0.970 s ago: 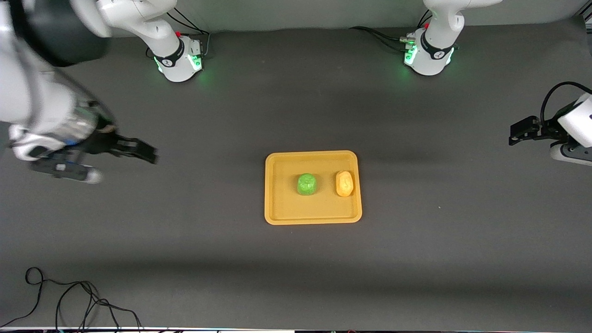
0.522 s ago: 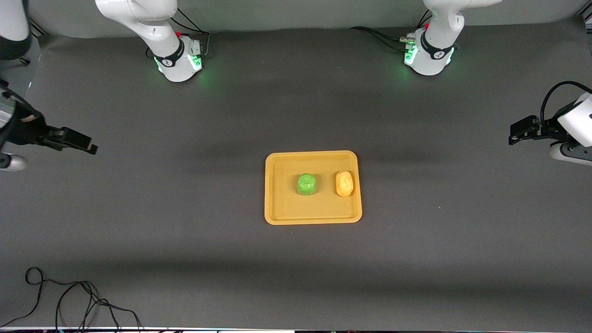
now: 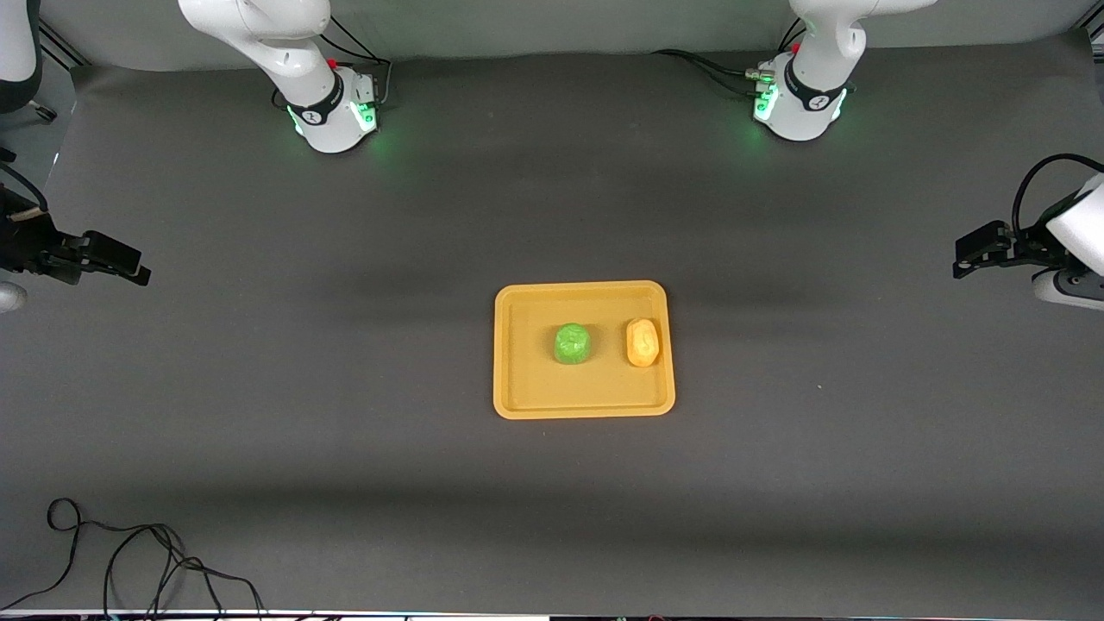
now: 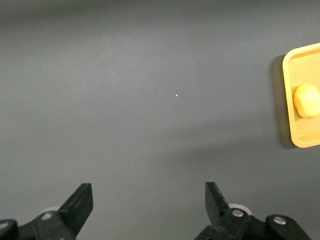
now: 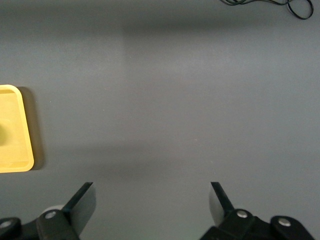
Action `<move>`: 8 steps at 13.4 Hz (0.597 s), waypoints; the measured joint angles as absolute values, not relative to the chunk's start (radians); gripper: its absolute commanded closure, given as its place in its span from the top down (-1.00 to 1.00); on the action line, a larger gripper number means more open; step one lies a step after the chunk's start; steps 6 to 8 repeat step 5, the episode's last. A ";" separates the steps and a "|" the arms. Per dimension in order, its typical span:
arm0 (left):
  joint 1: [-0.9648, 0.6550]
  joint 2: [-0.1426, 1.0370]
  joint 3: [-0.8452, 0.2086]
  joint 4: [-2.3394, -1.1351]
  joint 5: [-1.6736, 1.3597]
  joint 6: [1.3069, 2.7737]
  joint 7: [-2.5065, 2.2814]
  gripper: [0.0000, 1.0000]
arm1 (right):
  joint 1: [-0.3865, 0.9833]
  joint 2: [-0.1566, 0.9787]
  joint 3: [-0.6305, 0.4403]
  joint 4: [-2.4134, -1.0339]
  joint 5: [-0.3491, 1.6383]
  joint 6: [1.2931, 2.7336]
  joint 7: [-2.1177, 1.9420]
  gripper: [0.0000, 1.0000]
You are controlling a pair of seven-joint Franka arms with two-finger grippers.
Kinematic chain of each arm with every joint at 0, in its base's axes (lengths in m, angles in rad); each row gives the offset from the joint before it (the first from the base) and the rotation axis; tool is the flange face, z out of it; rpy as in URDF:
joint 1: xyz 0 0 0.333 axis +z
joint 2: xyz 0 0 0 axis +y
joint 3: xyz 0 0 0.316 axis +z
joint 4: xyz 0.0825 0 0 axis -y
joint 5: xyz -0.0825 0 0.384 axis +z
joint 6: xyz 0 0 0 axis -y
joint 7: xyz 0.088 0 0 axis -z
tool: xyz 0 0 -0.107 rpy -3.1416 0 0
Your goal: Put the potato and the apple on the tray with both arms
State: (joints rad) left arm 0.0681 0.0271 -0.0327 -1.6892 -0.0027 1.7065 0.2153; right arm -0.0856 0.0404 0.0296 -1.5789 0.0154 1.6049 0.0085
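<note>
The yellow-orange tray (image 3: 517,345) lies in the middle of the table. The green apple (image 3: 572,343) sits on it near its centre. The oval potato (image 3: 642,341) sits on the tray beside the apple, toward the left arm's end. The left wrist view shows the tray's edge (image 4: 289,80) with the potato (image 4: 306,100). The right wrist view shows a tray corner (image 5: 15,145). My left gripper (image 3: 975,250) is open and empty over the bare table at the left arm's end. My right gripper (image 3: 112,259) is open and empty over the table's edge at the right arm's end.
The table is a dark grey mat. A loose black cable (image 3: 129,561) lies near the front camera at the right arm's end and shows in the right wrist view (image 5: 270,5). The two arm bases (image 3: 332,112) (image 3: 798,103) stand along the mat's farthest edge.
My right gripper has pulled away from the tray toward the right arm's end of the table and slowed there. The left gripper has barely moved. Apple and potato stay on the tray.
</note>
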 measured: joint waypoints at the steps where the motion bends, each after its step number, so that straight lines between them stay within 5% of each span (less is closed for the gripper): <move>1: 0.068 0.027 -0.034 -1.689 -0.003 1.707 0.207 1.00 | -0.086 0.040 0.030 -1.579 0.015 1.605 0.007 1.00; 8: 0.068 0.028 -0.038 -1.692 -0.003 1.707 0.198 0.98 | -0.086 0.040 0.030 -1.579 0.015 1.605 0.005 1.00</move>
